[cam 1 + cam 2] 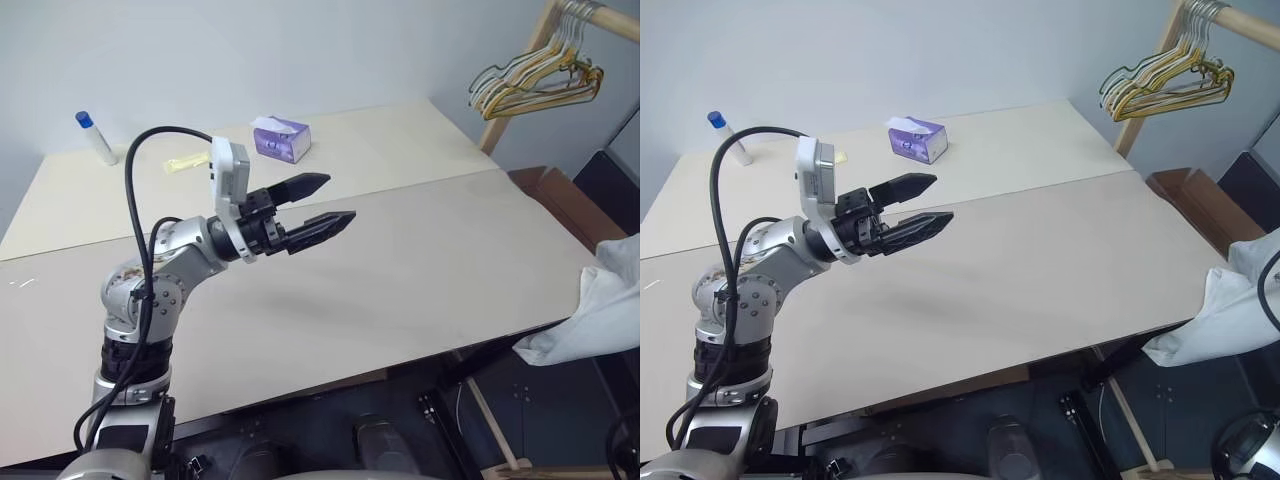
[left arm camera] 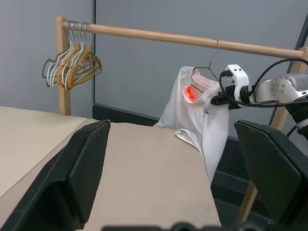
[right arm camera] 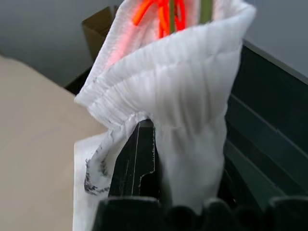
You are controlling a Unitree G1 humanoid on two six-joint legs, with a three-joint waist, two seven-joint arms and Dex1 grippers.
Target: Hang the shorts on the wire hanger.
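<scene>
The white soft cloth shorts [image 2: 199, 113] hung past the far right edge of the beige tabletop [image 1: 400, 270], draped from the thin olive-green wire hanger [image 2: 210, 65] hooked on the wooden rail [image 2: 159, 36]. The right hand [image 2: 215, 98] was clamped on the gathered waistband. The left hand [image 1: 325, 205] hovered over the tabletop, fingers spread and empty. The cloth looked light and limp; the waistband seemed the surest hold. Their long axis ran vertically, waist up, legs down.

Grey walls [image 1: 300, 50] back a beige table [image 1: 420, 260] beside a wooden rail [image 2: 163, 36].
</scene>
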